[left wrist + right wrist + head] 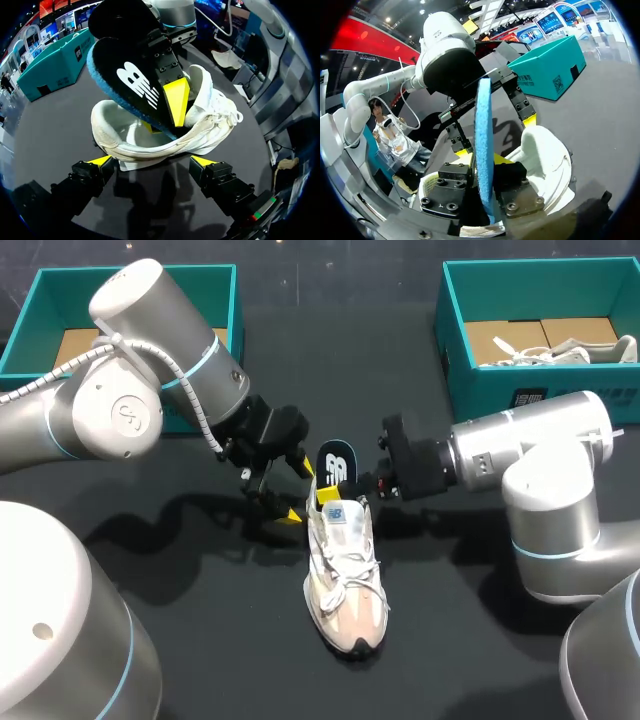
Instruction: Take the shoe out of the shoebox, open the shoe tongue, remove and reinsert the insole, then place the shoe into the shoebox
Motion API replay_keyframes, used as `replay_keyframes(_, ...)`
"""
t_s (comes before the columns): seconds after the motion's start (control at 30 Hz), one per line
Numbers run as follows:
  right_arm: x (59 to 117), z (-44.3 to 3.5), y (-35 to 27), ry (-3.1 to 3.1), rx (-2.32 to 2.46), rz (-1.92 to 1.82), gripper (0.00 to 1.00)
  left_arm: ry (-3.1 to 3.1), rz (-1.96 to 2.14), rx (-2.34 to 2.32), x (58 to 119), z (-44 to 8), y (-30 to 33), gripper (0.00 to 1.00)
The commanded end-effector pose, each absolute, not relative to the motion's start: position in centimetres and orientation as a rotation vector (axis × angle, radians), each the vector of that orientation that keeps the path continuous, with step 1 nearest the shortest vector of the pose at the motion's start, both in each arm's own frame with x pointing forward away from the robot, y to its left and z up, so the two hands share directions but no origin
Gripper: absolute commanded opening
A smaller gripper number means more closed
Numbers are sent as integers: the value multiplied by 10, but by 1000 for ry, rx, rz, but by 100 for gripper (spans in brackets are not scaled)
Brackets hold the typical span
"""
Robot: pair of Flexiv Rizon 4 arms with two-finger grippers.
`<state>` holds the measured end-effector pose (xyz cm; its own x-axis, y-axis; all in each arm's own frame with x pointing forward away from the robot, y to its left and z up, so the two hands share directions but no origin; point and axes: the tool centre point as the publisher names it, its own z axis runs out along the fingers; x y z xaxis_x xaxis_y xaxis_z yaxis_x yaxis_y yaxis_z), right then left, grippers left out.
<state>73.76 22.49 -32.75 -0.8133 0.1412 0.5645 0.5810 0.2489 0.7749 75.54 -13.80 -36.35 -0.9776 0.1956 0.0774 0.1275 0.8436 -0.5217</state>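
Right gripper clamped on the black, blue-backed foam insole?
Yes, the right gripper pinches the insole edge-on from both sides.

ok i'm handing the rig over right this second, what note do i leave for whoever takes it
Left gripper: open, tips close by the shoe's heel, not gripping it.
Right gripper: shut on the insole, which stands upright with its lower end in the heel opening.
Shoe: on the table, toe toward the robot, between the left shoebox and the right shoebox.
Done: shoe is out of the box.
Unclear: whether the insole is on its way out or back in.
Left: seat the insole flat, then put the shoe into the shoebox.
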Motion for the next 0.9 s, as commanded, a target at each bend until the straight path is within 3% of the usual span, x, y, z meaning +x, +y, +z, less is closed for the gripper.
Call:
replay_keyframes(0.03, 733, -319, 215, -2154, -677, -1640, 24, -2894, 803, -255, 755, -363, -137, 100)
replay_keyframes(0.3, 742, -311, 204, -2144, -696, -1724, 24, -2894, 803, -255, 755, -363, -137, 100)
replay_keyframes(0.37, 744, -311, 203, -2142, -698, -1733, 20, -2894, 803, -255, 755, -363, -137, 100)
replay_keyframes(0.43, 748, -311, 205, -2136, -688, -1735, 6, -2894, 803, -255, 755, -363, -137, 100)
replay_keyframes(0.5, 752, -311, 207, -2133, -678, -1718, 0, -2894, 803, -255, 755, -363, -137, 100)
replay_keyframes(0.9, 739, -338, 212, -2094, -760, -1526, 0, -2894, 803, -255, 755, -363, -137, 100)
